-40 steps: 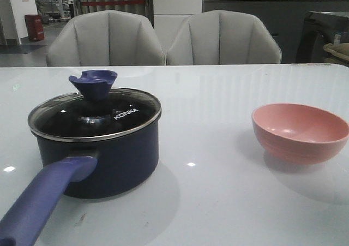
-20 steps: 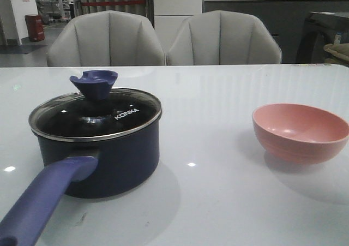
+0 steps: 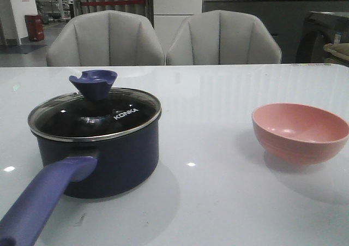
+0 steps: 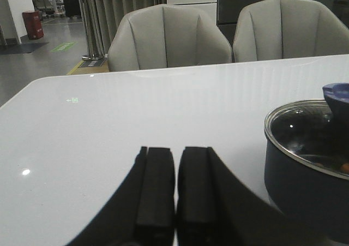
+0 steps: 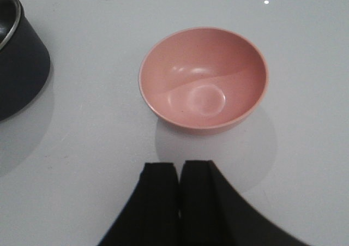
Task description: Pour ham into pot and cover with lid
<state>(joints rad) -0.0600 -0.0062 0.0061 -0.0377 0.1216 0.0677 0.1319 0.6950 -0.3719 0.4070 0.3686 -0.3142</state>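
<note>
Lid (image 3: 95,113) is sitting on pot (image 3: 103,159) at table's (image 3: 218,202) left; an orange bit, likely ham (image 4: 343,167), is showing through the glass. Pink bowl (image 3: 300,132) is standing well apart, right. Left gripper (image 4: 175,202) and right gripper (image 5: 179,202) are hovering, jaws pressed together, holding nothing.

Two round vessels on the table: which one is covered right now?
The dark navy pot on the robot's left: its glass lid with the blue knob sits on the rim. The pink bowl on the right stands open and looks empty.
</note>
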